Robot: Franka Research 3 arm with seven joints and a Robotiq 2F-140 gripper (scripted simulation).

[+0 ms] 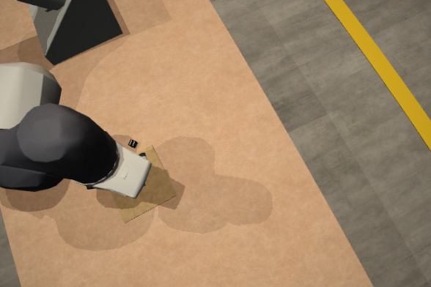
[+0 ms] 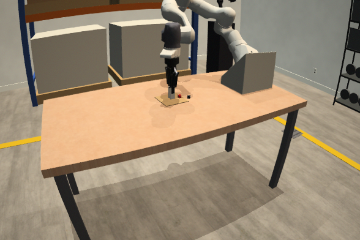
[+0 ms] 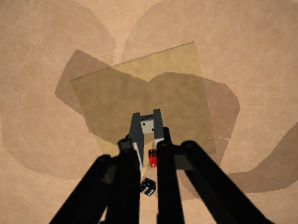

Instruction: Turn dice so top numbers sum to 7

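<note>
The gripper (image 2: 171, 97) (image 3: 146, 114) points down low over the tan mat (image 1: 126, 216) (image 2: 166, 104) (image 3: 187, 52). It is shut on the white die (image 3: 147, 125), which shows between the fingertips with a few dark pips; its exact height is unclear. The red die (image 2: 179, 95) (image 3: 153, 158) sits beside the fingers, near the mat's edge on the robot-base side; its top number is unreadable. The black die (image 1: 133, 143) (image 2: 188, 97) (image 3: 148, 187) lies on the table off the mat, with rows of white pips on top, apparently six. In the top view the arm hides the white and red dice.
A large grey wedge-shaped block (image 1: 86, 22) (image 2: 258, 73) stands on the table (image 1: 234, 117) (image 2: 101, 128) near the arm's base, away from the mat. The arm covers part of the mat in the top view.
</note>
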